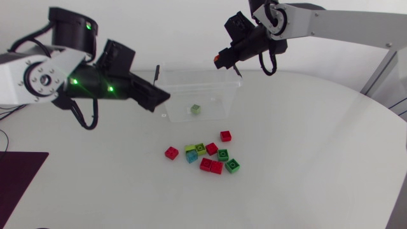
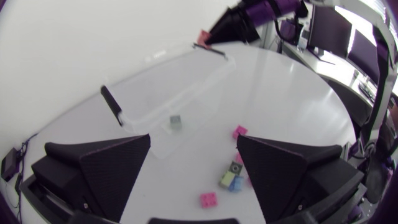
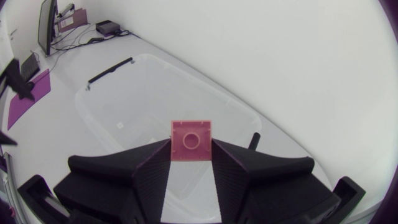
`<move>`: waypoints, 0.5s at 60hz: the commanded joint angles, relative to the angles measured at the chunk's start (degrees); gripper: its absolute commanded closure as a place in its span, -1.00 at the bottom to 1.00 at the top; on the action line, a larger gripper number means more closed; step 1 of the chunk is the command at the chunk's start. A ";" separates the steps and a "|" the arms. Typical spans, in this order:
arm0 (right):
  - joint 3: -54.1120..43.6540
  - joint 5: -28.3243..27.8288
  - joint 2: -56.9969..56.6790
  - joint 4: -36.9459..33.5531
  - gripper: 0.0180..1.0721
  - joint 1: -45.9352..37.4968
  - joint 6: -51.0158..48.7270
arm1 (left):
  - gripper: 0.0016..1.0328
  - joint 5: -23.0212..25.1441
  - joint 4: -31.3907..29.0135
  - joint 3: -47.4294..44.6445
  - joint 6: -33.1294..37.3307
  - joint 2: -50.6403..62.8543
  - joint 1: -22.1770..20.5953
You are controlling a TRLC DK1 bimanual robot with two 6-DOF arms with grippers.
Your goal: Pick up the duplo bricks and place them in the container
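Observation:
A clear plastic container (image 1: 219,76) stands at the back middle of the table, with one green brick (image 1: 195,109) on its floor. My left gripper (image 1: 159,100) hangs open and empty at the container's left end; in its wrist view the gripper (image 2: 194,158) has wide-spread fingers (image 2: 112,165), and the container (image 2: 146,87) and the green brick (image 2: 176,122) lie ahead. My right gripper (image 1: 224,62) is shut on a red brick (image 1: 219,62) above the container's back right corner. In the right wrist view the red brick (image 3: 191,141) sits between the fingers over the container (image 3: 186,74).
Several loose bricks lie in front of the container: a red one (image 1: 172,152) at the left, a lime one (image 1: 191,149) and a blue one (image 1: 191,157), more red ones (image 1: 226,135) and green ones (image 1: 233,166). A dark mat (image 1: 19,178) lies at the front left.

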 commanded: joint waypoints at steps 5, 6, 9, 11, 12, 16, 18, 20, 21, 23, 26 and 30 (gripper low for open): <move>7.45 0.20 7.43 -0.89 0.21 -0.85 2.02 | -0.89 0.54 -1.57 -7.92 5.23 1.97 -2.08; 8.94 0.55 8.66 -1.24 0.02 -0.85 2.11 | -0.89 0.54 -1.48 -8.53 5.58 2.41 -2.35; 11.49 1.52 10.77 -2.39 -0.45 -0.85 2.37 | -0.89 0.54 -1.57 -9.15 5.84 3.29 -2.43; 13.95 2.39 12.62 -3.79 -0.84 -0.76 3.07 | -0.89 0.54 -1.74 -9.23 5.84 4.43 -2.52; 14.39 2.48 12.79 -3.97 -0.88 -0.76 3.07 | -0.89 0.54 -1.74 -9.23 5.84 4.87 -2.52; 14.83 2.75 12.97 -4.15 -0.91 -0.68 3.16 | -0.89 0.54 -2.10 -9.23 5.93 6.36 -2.61; 14.57 2.92 12.09 -4.15 -0.91 -0.59 3.43 | -0.89 0.46 -2.45 -9.15 6.02 7.42 -2.70; 14.04 2.92 10.86 -4.15 -0.91 -0.59 3.69 | -0.89 0.19 -2.54 -8.97 6.02 8.47 -2.79; 13.60 2.92 10.24 -4.06 -0.91 -0.59 3.78 | -0.88 -0.34 -2.54 -8.79 6.02 9.09 -2.96; 12.46 2.92 8.48 -3.71 -0.91 -0.59 3.86 | -0.87 -0.69 -2.62 -8.62 6.02 9.88 -3.05; 10.00 2.92 5.50 -3.35 -0.91 -0.59 3.86 | -0.85 -1.83 -2.71 -8.09 6.02 12.17 -3.49; 4.28 2.83 -0.13 -2.21 -0.91 -0.50 3.86 | -0.80 -2.53 -2.71 -7.39 5.93 14.98 -4.02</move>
